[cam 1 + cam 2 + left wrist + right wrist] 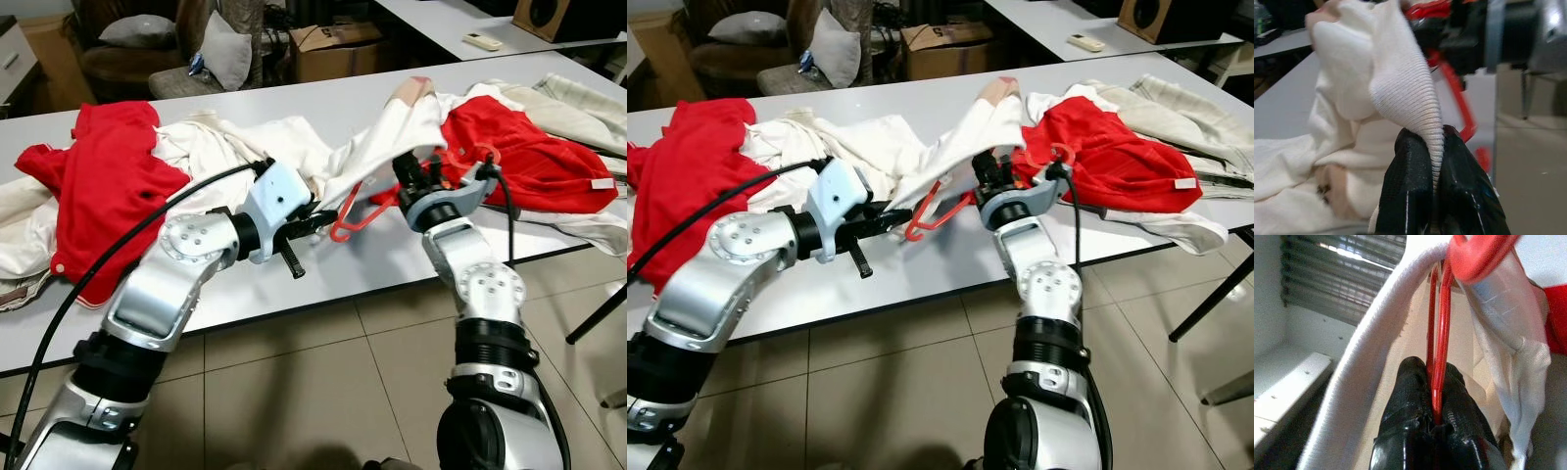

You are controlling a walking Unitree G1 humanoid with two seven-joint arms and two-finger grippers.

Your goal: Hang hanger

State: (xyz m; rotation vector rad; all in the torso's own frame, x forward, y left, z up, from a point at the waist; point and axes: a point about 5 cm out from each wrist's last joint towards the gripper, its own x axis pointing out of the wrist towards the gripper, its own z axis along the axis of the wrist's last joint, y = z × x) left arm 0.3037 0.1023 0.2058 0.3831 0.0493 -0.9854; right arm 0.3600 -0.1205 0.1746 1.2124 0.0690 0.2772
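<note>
A red plastic hanger [355, 217] hangs just above the white table [392, 255], partly tucked inside a cream-white garment [377, 147]. My right gripper [419, 174] is shut on the hanger [1439, 357], whose thin red bars run between its black fingers [1405, 396]. My left gripper [318, 217] is shut on the garment's ribbed hem [1420, 98], pinched between its fingers [1408, 191]. The red hanger [1454, 93] lies just beyond that hem. The two grippers face each other across the hanger's lower corner.
Red garments [108, 186] [529, 157] and more white clothing [216, 147] are heaped across the table. A cardboard box [333, 49] and an armchair [147, 49] stand behind it. A second table [441, 20] carries a remote. Tiled floor [323, 392] lies below me.
</note>
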